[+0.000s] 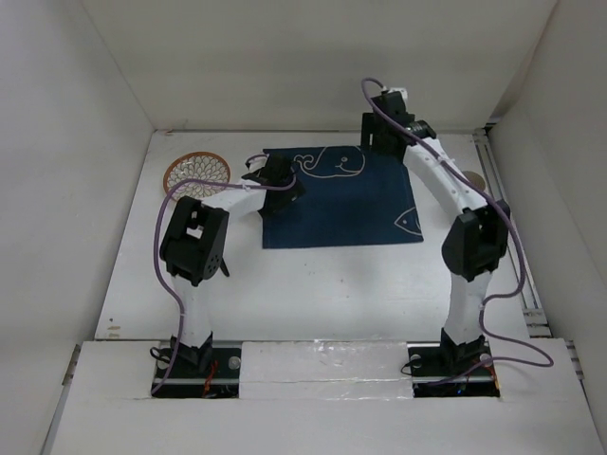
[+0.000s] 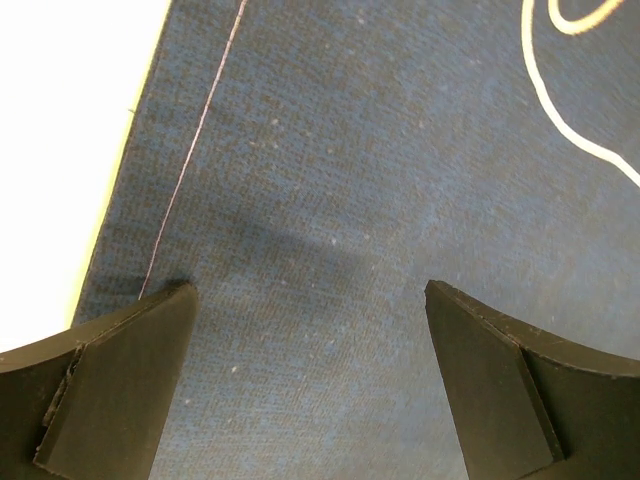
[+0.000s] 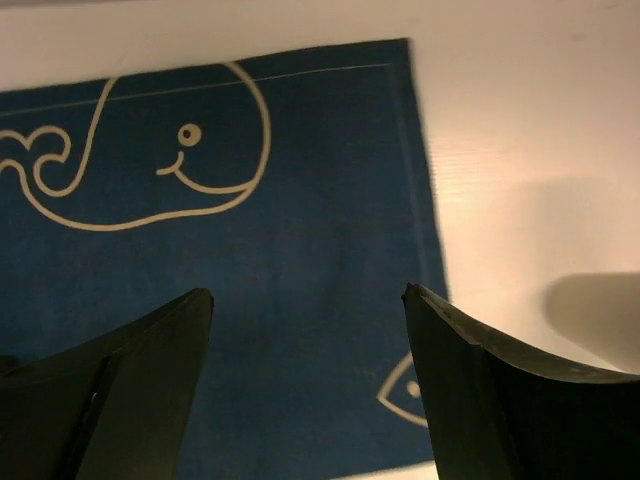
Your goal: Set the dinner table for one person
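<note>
A robotics lab cell: plain white panel walls (image 1: 285, 57) box in the large matte-white rectangular table (image 1: 332, 284) (purple cables (image 1: 157, 251) trail from two bolted white-and-black robot arms (image 1: 196, 313)).

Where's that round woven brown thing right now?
In the top view, the round woven disc lies at the far left of the white table, just left of the blue placemat.

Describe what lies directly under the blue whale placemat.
Only the white dinner table shows around the placemat, which lies flat on it; anything beneath the cloth is covered.
</note>
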`<control>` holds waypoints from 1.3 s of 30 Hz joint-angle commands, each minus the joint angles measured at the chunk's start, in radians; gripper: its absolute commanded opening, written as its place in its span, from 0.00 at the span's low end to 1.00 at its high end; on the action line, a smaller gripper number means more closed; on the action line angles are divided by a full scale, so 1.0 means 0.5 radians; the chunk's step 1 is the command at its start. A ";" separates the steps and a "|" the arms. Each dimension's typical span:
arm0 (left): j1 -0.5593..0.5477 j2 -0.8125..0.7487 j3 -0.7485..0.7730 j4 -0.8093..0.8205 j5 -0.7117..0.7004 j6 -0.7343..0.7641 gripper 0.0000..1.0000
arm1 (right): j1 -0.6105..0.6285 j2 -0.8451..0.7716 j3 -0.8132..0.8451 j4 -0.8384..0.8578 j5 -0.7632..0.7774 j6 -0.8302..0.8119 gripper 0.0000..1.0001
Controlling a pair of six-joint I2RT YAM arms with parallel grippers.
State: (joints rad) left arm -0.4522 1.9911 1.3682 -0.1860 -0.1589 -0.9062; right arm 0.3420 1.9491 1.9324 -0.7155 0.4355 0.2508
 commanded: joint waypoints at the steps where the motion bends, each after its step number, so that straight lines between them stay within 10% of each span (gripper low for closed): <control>1: 0.076 0.168 0.049 -0.389 -0.112 0.024 1.00 | -0.083 0.403 -0.002 -0.109 -0.122 0.010 0.83; 10: 0.141 0.104 0.049 -0.426 -0.180 -0.090 1.00 | -0.064 0.400 -0.309 0.121 -0.374 0.081 0.83; 28: 0.141 0.242 0.224 -0.472 0.075 -0.019 1.00 | -0.126 1.056 0.611 -0.379 -0.490 0.020 0.84; 39: 0.162 0.282 0.353 -0.496 0.094 0.027 1.00 | -0.126 0.922 0.394 -0.272 -0.527 0.020 0.84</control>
State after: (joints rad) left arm -0.3775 2.0823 1.5463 -0.3840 -0.1478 -0.8982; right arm 0.2768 2.4405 2.1616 -0.8402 0.1741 0.2726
